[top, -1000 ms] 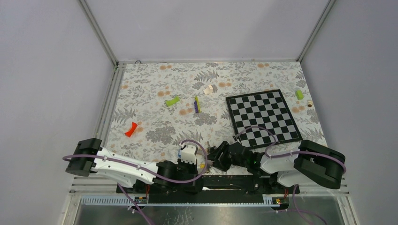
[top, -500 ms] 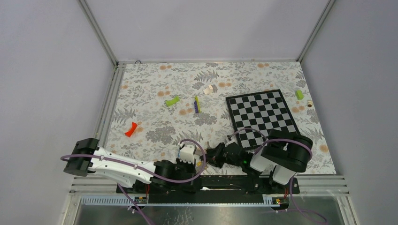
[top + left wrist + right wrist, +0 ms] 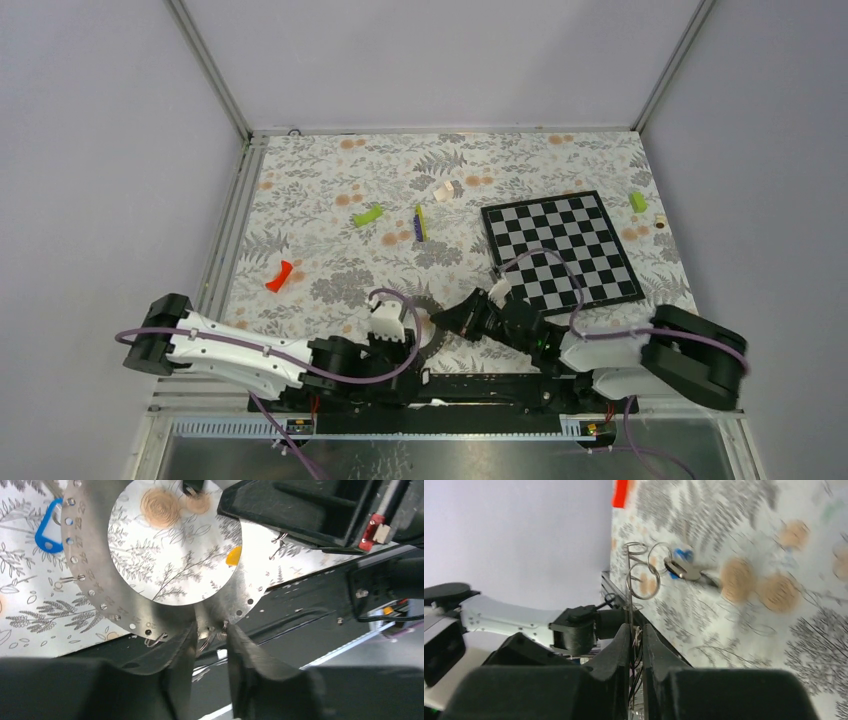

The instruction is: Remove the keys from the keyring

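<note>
The keyring (image 3: 95,590) is a wide flat silver hoop pierced with small holes, and it fills the left wrist view. A blue key head (image 3: 47,527) hangs at its left rim and a yellow one (image 3: 233,556) at its right inner edge. My left gripper (image 3: 210,630) is open, its fingers standing either side of the hoop's near edge and some wire loops. My right gripper (image 3: 636,627) is shut on the keyring (image 3: 629,595), seen edge-on, with wire loops and a blue-headed key (image 3: 681,562) beyond. From above, both grippers (image 3: 405,345) (image 3: 445,320) meet at the near table edge.
A chessboard (image 3: 562,250) lies to the right. Further back are a lime-green block (image 3: 367,215), a thin yellow-green stick (image 3: 420,222) and a pale object (image 3: 447,189). A red piece (image 3: 279,276) lies to the left, and another green block (image 3: 637,201) at the far right.
My right gripper has closed onto the keyring and its arm has swung back out to the right. My left gripper has opened from shut.
</note>
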`<state>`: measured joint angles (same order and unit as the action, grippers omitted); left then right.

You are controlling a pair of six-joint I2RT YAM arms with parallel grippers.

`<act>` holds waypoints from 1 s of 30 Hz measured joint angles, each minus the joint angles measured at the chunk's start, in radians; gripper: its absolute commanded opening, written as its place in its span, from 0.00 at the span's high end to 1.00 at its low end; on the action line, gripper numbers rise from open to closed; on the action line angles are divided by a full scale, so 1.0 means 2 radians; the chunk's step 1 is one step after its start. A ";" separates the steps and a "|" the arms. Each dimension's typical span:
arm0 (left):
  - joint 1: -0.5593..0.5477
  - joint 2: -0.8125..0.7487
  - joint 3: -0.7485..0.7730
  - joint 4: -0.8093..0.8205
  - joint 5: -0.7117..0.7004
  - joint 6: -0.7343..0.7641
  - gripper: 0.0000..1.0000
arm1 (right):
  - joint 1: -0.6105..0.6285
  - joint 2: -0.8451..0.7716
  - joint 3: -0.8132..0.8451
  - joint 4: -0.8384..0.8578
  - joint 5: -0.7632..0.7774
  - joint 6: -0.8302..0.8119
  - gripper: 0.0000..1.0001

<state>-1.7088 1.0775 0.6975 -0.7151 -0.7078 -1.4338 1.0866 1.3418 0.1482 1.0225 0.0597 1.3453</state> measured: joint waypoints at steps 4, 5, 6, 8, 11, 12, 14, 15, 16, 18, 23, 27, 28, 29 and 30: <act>0.000 -0.024 0.026 -0.008 -0.017 0.016 0.51 | 0.001 -0.146 0.027 -0.108 0.044 -0.113 1.00; 0.000 -0.029 0.037 -0.010 -0.021 0.023 0.48 | 0.001 -0.186 0.033 -0.128 0.059 -0.140 1.00; 0.000 -0.032 0.050 -0.011 -0.026 0.033 0.45 | 0.001 -0.216 0.036 -0.139 0.072 -0.163 1.00; 0.000 -0.038 0.081 -0.010 -0.034 0.061 0.40 | 0.002 -0.277 0.051 -0.169 0.101 -0.223 1.00; 0.000 -0.047 0.114 0.004 -0.042 0.107 0.36 | 0.002 -0.328 0.075 -0.208 0.133 -0.299 1.00; 0.000 -0.051 0.124 0.014 -0.044 0.128 0.35 | 0.002 -0.339 0.084 -0.221 0.142 -0.321 1.00; 0.000 -0.061 0.134 0.036 -0.046 0.164 0.32 | 0.002 -0.356 0.104 -0.247 0.158 -0.364 1.00; 0.000 -0.065 0.135 0.047 -0.047 0.180 0.31 | 0.002 -0.364 0.115 -0.261 0.164 -0.385 1.00; 0.000 -0.072 0.135 0.060 -0.048 0.200 0.30 | 0.002 -0.370 0.126 -0.273 0.171 -0.405 1.00; 0.000 -0.087 0.130 0.091 -0.053 0.238 0.28 | 0.002 -0.380 0.147 -0.291 0.179 -0.439 1.00; 0.000 -0.135 0.082 0.193 -0.057 0.332 0.27 | 0.002 -0.397 0.204 -0.325 0.192 -0.517 1.00; 0.000 -0.151 0.044 0.281 -0.055 0.418 0.25 | 0.002 -0.399 0.245 -0.336 0.194 -0.563 1.00; 0.000 -0.150 0.039 0.303 -0.053 0.445 0.23 | 0.002 -0.399 0.254 -0.337 0.193 -0.573 1.00; 0.000 -0.146 0.036 0.319 -0.050 0.468 0.23 | 0.002 -0.399 0.262 -0.338 0.192 -0.581 1.00; 0.000 -0.141 0.036 0.337 -0.048 0.491 0.22 | 0.002 -0.399 0.270 -0.340 0.189 -0.589 1.00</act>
<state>-1.7088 0.7956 0.7692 -0.0406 -0.8036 -0.4511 1.0912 0.5434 0.6884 0.3420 0.4374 0.1665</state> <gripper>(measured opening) 0.756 0.130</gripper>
